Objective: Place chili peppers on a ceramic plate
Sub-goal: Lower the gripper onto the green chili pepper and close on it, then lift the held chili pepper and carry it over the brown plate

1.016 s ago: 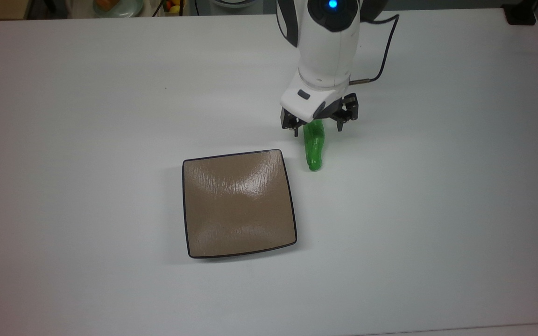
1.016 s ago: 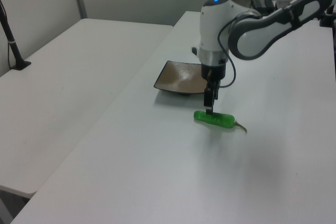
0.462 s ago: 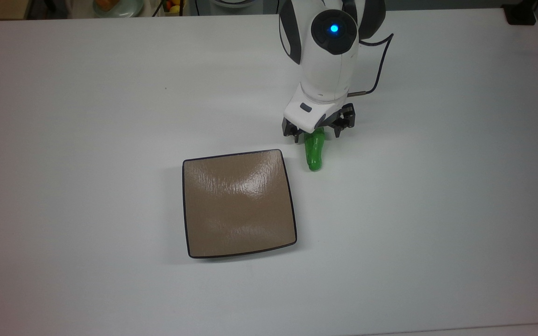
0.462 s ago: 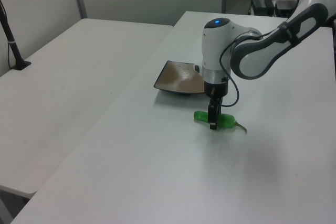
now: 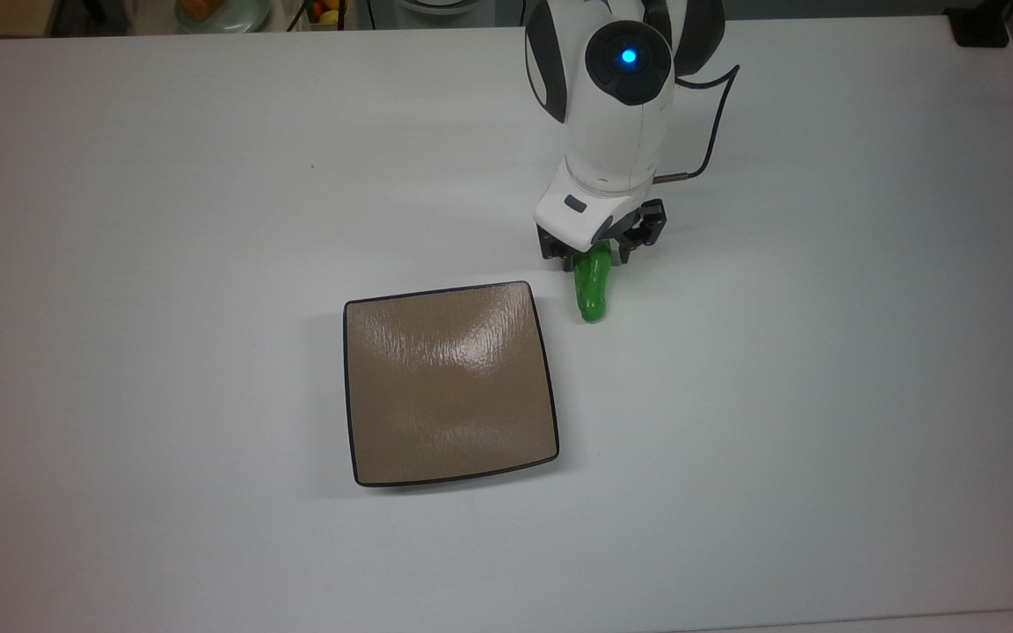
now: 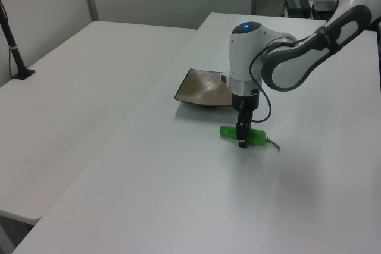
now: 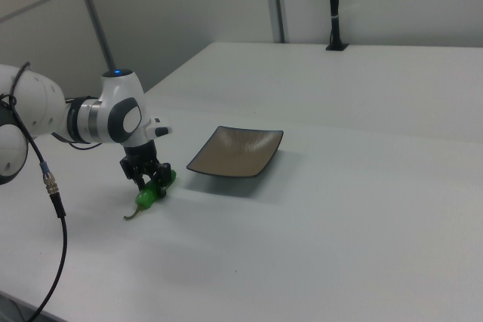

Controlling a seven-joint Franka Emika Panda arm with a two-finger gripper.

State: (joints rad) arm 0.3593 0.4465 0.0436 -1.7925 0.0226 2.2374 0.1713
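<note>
A bright green chili pepper [image 5: 593,294] lies flat on the white table just off the ceramic plate's upper right corner in the top view. The square glossy tan-brown ceramic plate [image 5: 449,382] has nothing on it. My gripper [image 5: 594,253] is down at table level over the pepper's middle, open, with one finger close on each side of the pepper. In the left view the gripper [image 6: 242,140] crosses the pepper [image 6: 256,137] in front of the plate [image 6: 199,87]. The right view shows the gripper [image 7: 152,179] astride the pepper [image 7: 145,197], left of the plate [image 7: 234,150].
A black cable [image 5: 717,114] hangs from the arm behind the gripper. A black clamp [image 5: 981,26] sits at the top view's upper right corner. A black post [image 6: 15,52] stands on the neighbouring table in the left view. Bare white tabletop lies all round the plate.
The gripper has dropped from above the pepper to table level, and its fingers have drawn slightly closer to the pepper's sides. The pepper and the plate have stayed put.
</note>
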